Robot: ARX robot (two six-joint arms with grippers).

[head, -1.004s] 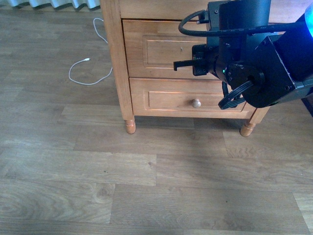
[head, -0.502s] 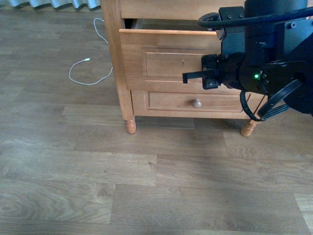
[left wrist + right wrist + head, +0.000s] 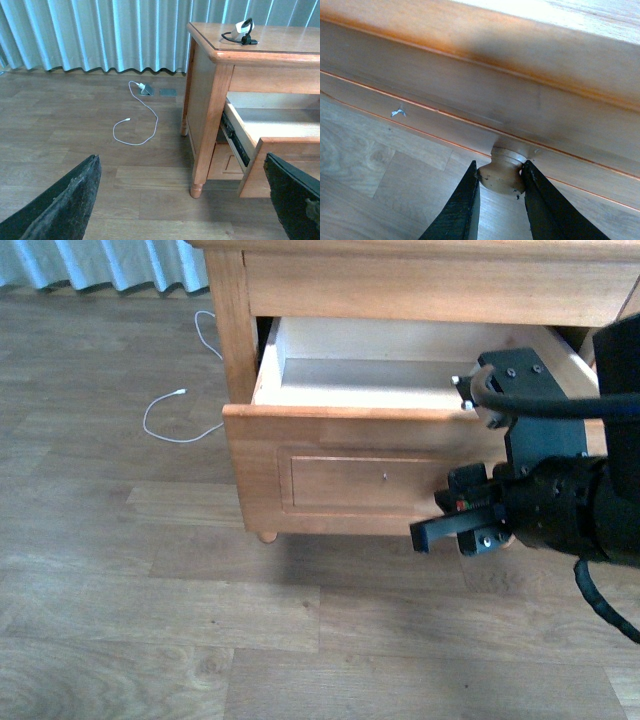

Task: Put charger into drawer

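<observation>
One desk (image 3: pixel 207 100), with two of its turned legs (image 3: pixel 196 189) in sight. Two drawers in it: one taller drawer (image 3: pixel 385 465) and one shorter drawer (image 3: pixel 225 161) beneath, partly seen. One round knob (image 3: pixel 502 179). One charger (image 3: pixel 241 31), with a single black cable. One thin white cable (image 3: pixel 157 120) on the floor. One pleated curtain (image 3: pixel 100 35). Two grippers, left gripper (image 3: pixel 181 157) and right gripper (image 3: pixel 500 169), each with two dark fingers.

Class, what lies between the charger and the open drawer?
Between charger and drawer, only the cabinet's top slab and front rail; left wrist view shows it.
</observation>
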